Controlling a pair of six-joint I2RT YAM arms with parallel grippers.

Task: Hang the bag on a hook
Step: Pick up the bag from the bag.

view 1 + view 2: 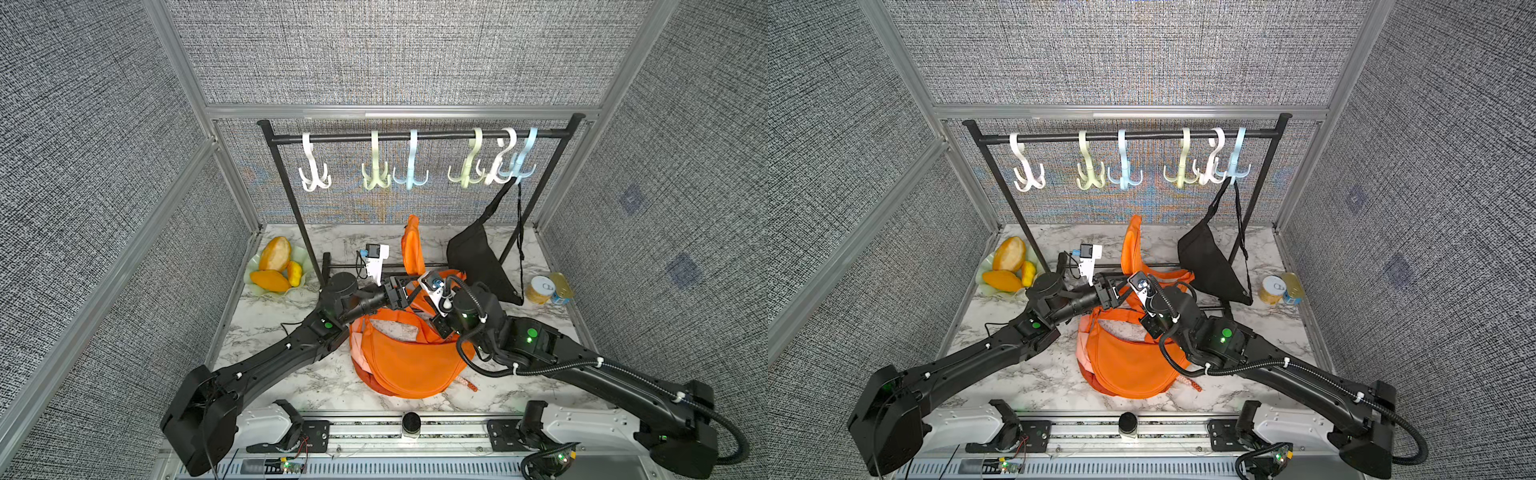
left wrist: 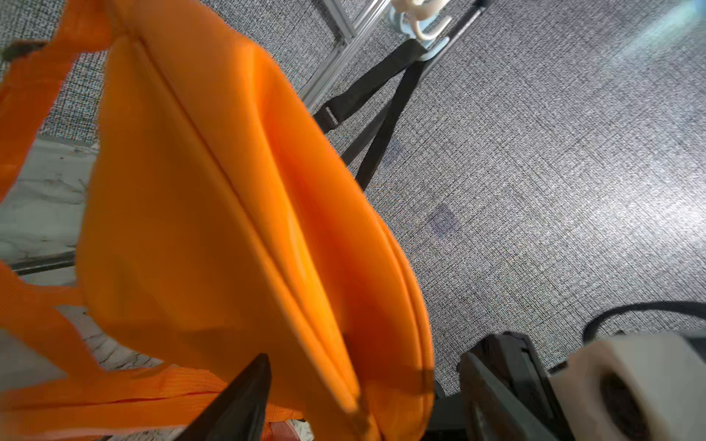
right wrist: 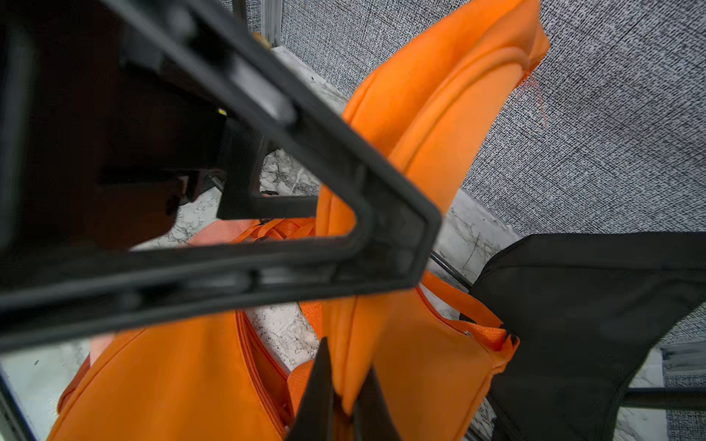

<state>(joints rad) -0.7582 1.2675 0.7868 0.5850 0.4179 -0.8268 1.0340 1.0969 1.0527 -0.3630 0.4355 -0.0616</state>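
The right gripper (image 3: 345, 404) is pinched shut on the raised strap (image 1: 412, 245) of the soft orange fabric bag (image 1: 399, 357); the left gripper (image 2: 363, 393) stands wide open astride that strap.

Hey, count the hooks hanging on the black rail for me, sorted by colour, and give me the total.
White hooks: 2
Pale green hooks: 2
Light blue hooks: 2
Total: 6
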